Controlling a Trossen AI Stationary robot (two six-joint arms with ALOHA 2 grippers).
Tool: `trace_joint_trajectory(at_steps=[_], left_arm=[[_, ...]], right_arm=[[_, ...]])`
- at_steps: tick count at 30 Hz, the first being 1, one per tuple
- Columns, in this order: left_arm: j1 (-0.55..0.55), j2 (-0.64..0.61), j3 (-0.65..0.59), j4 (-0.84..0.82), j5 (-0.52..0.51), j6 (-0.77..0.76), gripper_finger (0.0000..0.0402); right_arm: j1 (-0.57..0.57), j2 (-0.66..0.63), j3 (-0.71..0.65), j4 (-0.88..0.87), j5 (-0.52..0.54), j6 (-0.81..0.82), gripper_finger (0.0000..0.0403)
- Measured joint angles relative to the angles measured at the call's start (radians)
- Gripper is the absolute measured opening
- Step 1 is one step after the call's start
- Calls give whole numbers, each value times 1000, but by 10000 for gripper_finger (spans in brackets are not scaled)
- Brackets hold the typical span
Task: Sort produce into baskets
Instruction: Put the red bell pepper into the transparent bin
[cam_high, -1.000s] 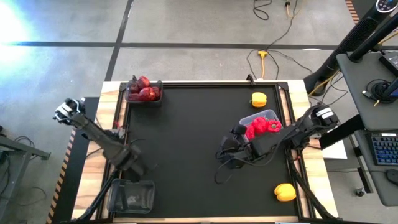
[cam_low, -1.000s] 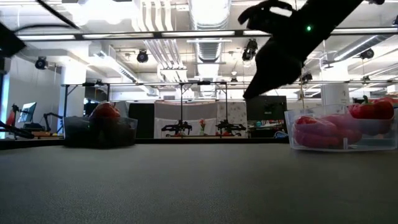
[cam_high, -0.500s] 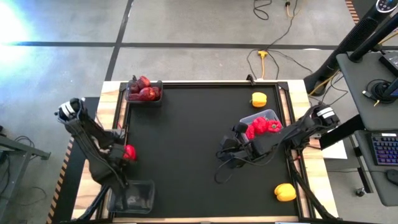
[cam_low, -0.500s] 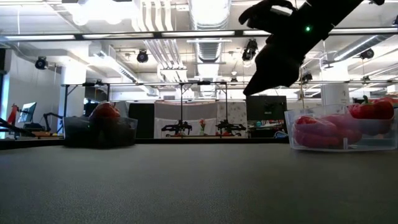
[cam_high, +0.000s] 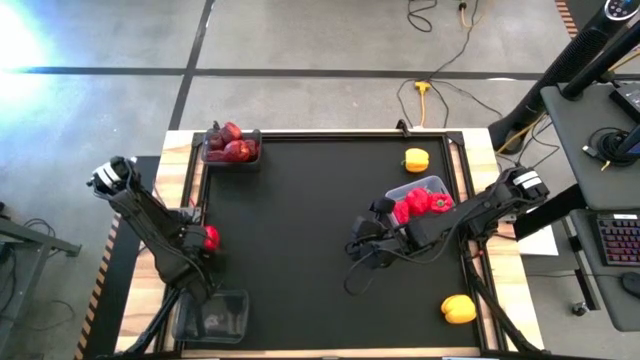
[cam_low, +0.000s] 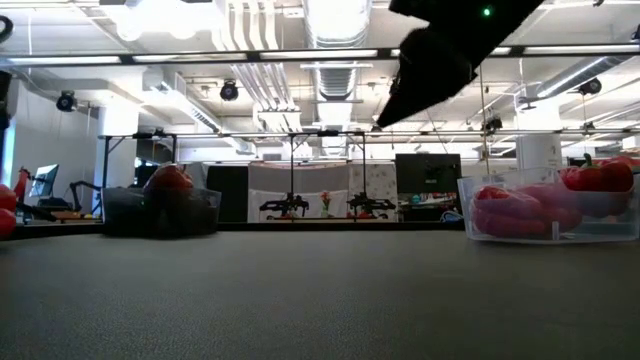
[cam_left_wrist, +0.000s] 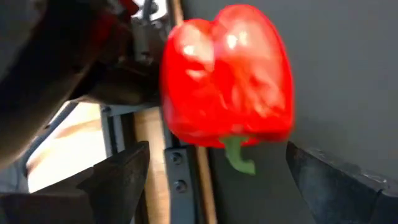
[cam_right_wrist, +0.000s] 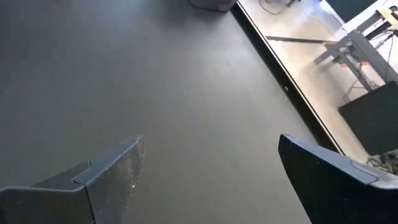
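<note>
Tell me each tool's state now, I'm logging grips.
Left tool: open, red pepper just ahead, not held.
Right tool: open, empty, above the mat.

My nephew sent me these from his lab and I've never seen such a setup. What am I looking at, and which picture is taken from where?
Two robot arms work at a black table, sorting produce into tubs. One camera looks straight down, one sits at table height, and one rides on each wrist.

The left gripper, open, faces a red pepper at the table's left edge. The right gripper, open and empty, hovers mid-table.

One tub holds maroon fruit, another red peppers; a third tub looks empty. Two yellow peppers lie loose.
</note>
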Motion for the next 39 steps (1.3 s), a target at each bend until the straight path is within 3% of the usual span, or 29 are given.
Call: trace_joint_trajectory(at_steps=[7, 14, 39], left_arm=[[16, 16, 2, 54, -63, 31, 359], [19, 29, -28, 134, -63, 44, 344], [27, 105, -30, 135, -70, 35, 77]], right_arm=[[0, 0, 39, 8, -1, -7, 361], [0, 0, 46, 7, -3, -7, 361], [0, 1, 50, 7, -3, -7, 361]])
